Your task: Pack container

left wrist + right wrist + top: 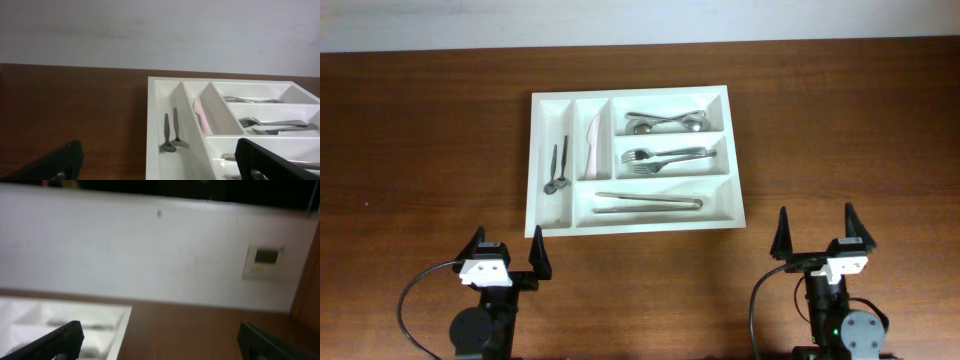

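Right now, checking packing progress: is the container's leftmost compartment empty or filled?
Filled: two small dark spoons lie in the leftmost compartment of the container.

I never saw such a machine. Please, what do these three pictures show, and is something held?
Two robot arms stand at a wooden table, each ending in a two-finger gripper. One picture looks down from above; the other two come from cameras on the wrists, so the dark shapes at their lower corners are fingers. On the table lies a white cutlery tray with two small dark spoons, a pale knife, silver spoons, forks and a long metal piece. The left gripper and the right gripper are open and empty.
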